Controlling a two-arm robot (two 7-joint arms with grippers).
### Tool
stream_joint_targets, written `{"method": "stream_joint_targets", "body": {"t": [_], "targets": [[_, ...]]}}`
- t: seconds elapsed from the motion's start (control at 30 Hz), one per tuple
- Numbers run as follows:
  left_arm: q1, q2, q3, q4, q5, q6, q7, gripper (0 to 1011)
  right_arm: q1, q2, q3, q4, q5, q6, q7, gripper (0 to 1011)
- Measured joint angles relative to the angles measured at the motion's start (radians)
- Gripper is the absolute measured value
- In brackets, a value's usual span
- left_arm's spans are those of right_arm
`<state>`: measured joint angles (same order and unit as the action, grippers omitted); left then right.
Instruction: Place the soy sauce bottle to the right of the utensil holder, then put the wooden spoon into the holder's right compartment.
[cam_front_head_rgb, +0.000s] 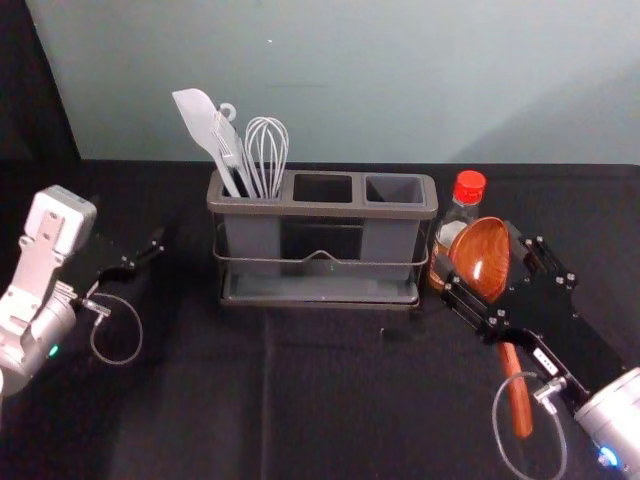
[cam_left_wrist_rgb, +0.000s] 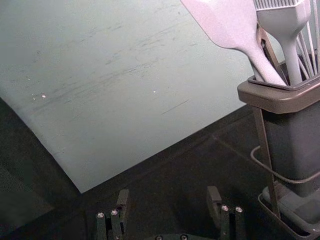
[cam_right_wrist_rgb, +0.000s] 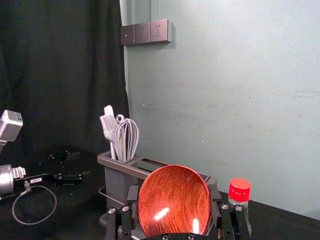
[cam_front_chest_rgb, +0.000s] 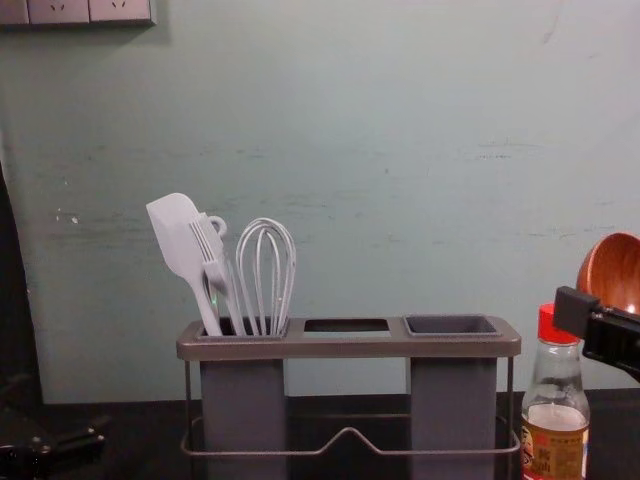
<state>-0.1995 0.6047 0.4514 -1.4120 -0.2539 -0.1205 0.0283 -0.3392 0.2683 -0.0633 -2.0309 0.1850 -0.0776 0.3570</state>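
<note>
Handle of the wooden spoon (cam_front_head_rgb: 517, 400) lies nearest in the head view, slanting down toward the lower edge beneath the right gripper (cam_front_head_rgb: 481, 254). Right gripper: at the right of the work area, holding the spoon, its two fingers against opposite sides of the bowl; bowl raised, tipped toward the holder side, near the bottle's red cap in the chest view. Left gripper (cam_front_head_rgb: 147, 252): parked over the black-covered table (cam_front_head_rgb: 200, 400), left of the holder, fingers set wide apart. Soy sauce bottle (cam_front_head_rgb: 461, 212): upright, just beside the holder's right end, label low on the glass. Three-section utensil holder (cam_front_head_rgb: 325, 209): grey-brown rim, wire rail across its front. Right compartment (cam_front_head_rgb: 395, 189) open at the top; middle opening (cam_front_head_rgb: 323, 188) next to it. Left compartment (cam_front_chest_rgb: 242, 400) carries a white spatula (cam_front_head_rgb: 196, 112), a pastry brush (cam_left_wrist_rgb: 287, 25) and a balloon whisk (cam_front_head_rgb: 267, 140), heads up, spatula leaning left. Behind: black curtain (cam_right_wrist_rgb: 60, 75) at the left, pale green-grey wall (cam_front_head_rgb: 350, 80), and a row of wall sockets (cam_right_wrist_rgb: 146, 33) high up.
</note>
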Motion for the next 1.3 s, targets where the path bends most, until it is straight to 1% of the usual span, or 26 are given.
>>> {"method": "stream_joint_targets", "body": {"t": [0.2, 0.27, 0.33, 0.4, 0.5, 0.53, 0.57, 0.6, 0.63, 0.67, 0.73, 0.77, 0.87, 0.9, 1.13, 1.23, 1.3], "targets": [[0.000, 0.000, 0.000, 0.000, 0.000, 0.000, 0.000, 1000, 0.008, 0.004, -0.003, 0.001, -0.001, -0.009, -0.005, 838], [0.000, 0.000, 0.000, 0.000, 0.000, 0.000, 0.000, 1000, 0.025, 0.007, -0.010, 0.005, -0.005, -0.012, -0.011, 838], [0.000, 0.000, 0.000, 0.000, 0.000, 0.000, 0.000, 1000, 0.056, 0.013, -0.020, 0.013, -0.010, -0.010, -0.011, 838], [0.000, 0.000, 0.000, 0.000, 0.000, 0.000, 0.000, 1000, 0.100, 0.019, -0.031, 0.034, -0.009, -0.015, -0.005, 838], [0.000, 0.000, 0.000, 0.000, 0.000, 0.000, 0.000, 1000, 0.163, 0.024, -0.047, 0.071, -0.001, -0.042, 0.016, 838], [0.000, 0.000, 0.000, 0.000, 0.000, 0.000, 0.000, 1000, 0.208, 0.026, -0.056, 0.100, 0.005, -0.061, 0.031, 839], [0.000, 0.000, 0.000, 0.000, 0.000, 0.000, 0.000, 1000, 0.225, 0.026, -0.061, 0.114, 0.008, -0.067, 0.036, 838], [0.000, 0.000, 0.000, 0.000, 0.000, 0.000, 0.000, 1000, 0.271, 0.026, -0.072, 0.143, 0.014, -0.085, 0.048, 839], [0.000, 0.000, 0.000, 0.000, 0.000, 0.000, 0.000, 1000, 0.291, 0.025, -0.077, 0.157, 0.016, -0.095, 0.055, 838], [0.000, 0.000, 0.000, 0.000, 0.000, 0.000, 0.000, 1000, 0.336, 0.022, -0.089, 0.189, 0.030, -0.112, 0.073, 839], [0.000, 0.000, 0.000, 0.000, 0.000, 0.000, 0.000, 1000, 0.379, 0.018, -0.100, 0.221, 0.053, -0.127, 0.093, 838], [0.000, 0.000, 0.000, 0.000, 0.000, 0.000, 0.000, 1000, 0.416, 0.013, -0.109, 0.252, 0.071, -0.141, 0.110, 839], [0.000, 0.000, 0.000, 0.000, 0.000, 0.000, 0.000, 1000, 0.462, 0.006, -0.123, 0.290, 0.088, -0.158, 0.129, 839], [0.000, 0.000, 0.000, 0.000, 0.000, 0.000, 0.000, 1000, 0.488, 0.002, -0.132, 0.316, 0.099, -0.169, 0.139, 838], [0.000, 0.000, 0.000, 0.000, 0.000, 0.000, 0.000, 1000, 0.580, -0.018, -0.165, 0.415, 0.123, -0.212, 0.163, 838], [0.000, 0.000, 0.000, 0.000, 0.000, 0.000, 0.000, 1000, 0.630, -0.032, -0.179, 0.474, 0.156, -0.240, 0.184, 839], [0.000, 0.000, 0.000, 0.000, 0.000, 0.000, 0.000, 1000, 0.650, -0.037, -0.184, 0.496, 0.167, -0.249, 0.192, 839]]}}
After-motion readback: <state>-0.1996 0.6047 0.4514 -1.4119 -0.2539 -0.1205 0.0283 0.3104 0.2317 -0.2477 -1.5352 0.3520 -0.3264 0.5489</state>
